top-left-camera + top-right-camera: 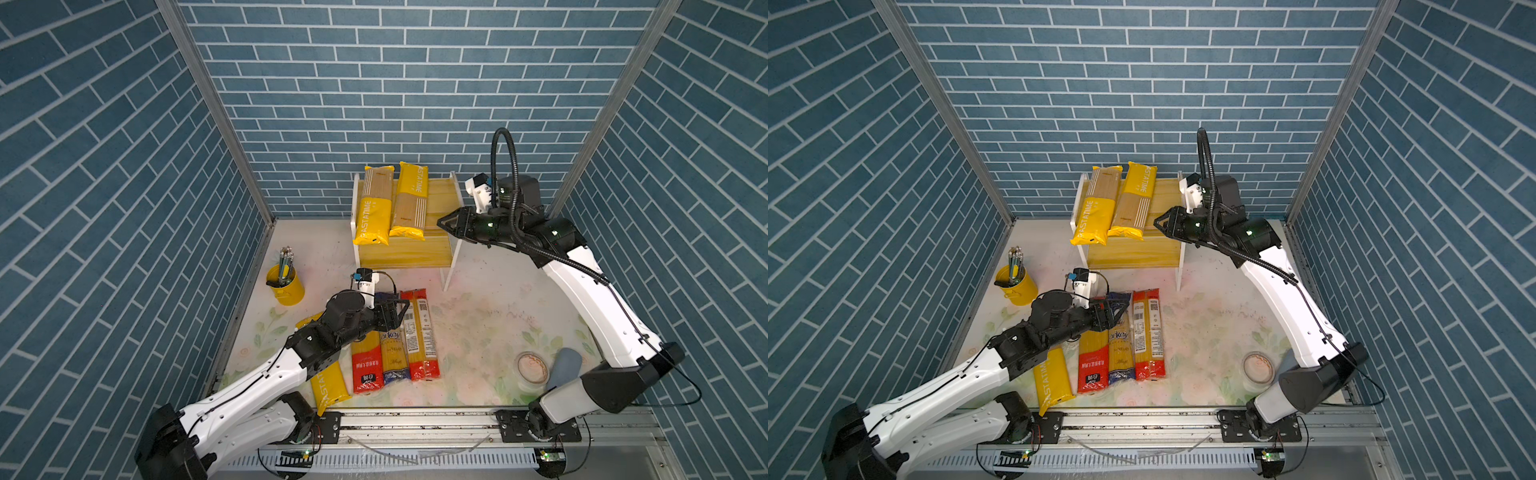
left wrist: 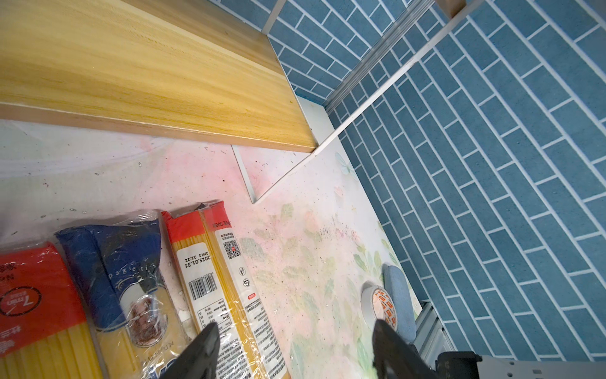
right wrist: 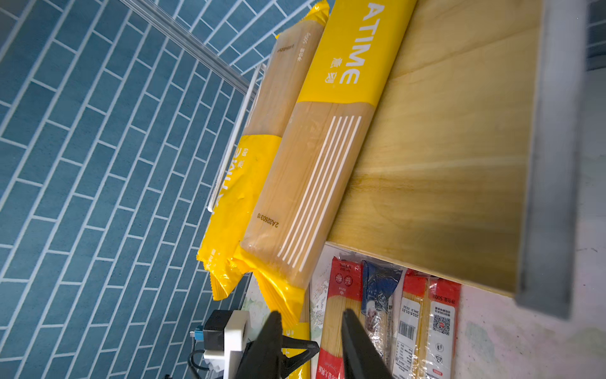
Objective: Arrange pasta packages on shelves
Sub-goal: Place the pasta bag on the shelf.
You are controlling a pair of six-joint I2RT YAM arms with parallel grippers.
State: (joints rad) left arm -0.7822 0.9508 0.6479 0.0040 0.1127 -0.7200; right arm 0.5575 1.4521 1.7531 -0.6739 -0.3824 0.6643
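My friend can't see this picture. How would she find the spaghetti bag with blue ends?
Find the yellow shelf rack at the back wall. In front of it, the blue-ended bag lies flat between two red-ended bags. Only it has dark blue ends.

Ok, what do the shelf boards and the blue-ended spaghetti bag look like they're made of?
Shelf boards: looks like wood or wood-look laminate, satin yellow finish; grain streaks show. Blue-ended spaghetti bag: thin clear plastic film, glossy; it crinkles and glints over the strands.
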